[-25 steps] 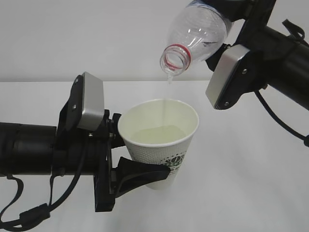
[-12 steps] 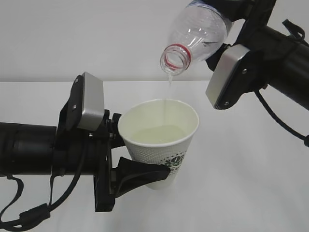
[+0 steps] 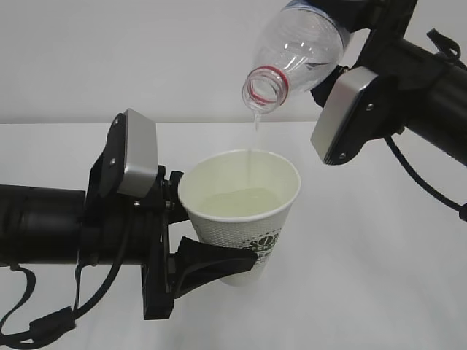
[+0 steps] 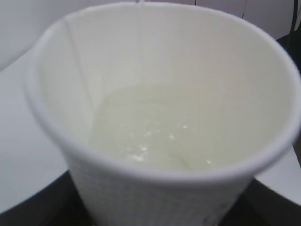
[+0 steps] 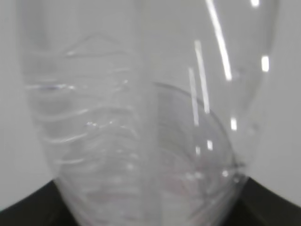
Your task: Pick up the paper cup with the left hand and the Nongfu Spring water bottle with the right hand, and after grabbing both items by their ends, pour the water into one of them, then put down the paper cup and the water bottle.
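Cup: the paper cup (image 3: 244, 222), clamped low by the left hand (image 3: 191, 257), holds the water (image 4: 155, 136); thin-walled, likely crushable.
Bottle: the Nongfu Spring water bottle (image 3: 295, 55), tipped above the cup, clamped by the right hand (image 3: 349, 22); nearly empty, likely light and slick.

I see the paper cup (image 3: 241, 219) upright at centre, white with a dotted wall and dark logo, partly filled with pale water (image 3: 239, 203); above and right, the clear Nongfu Spring water bottle (image 3: 295, 55) tilts mouth-down, red neck ring showing, a thin stream falling into the cup.
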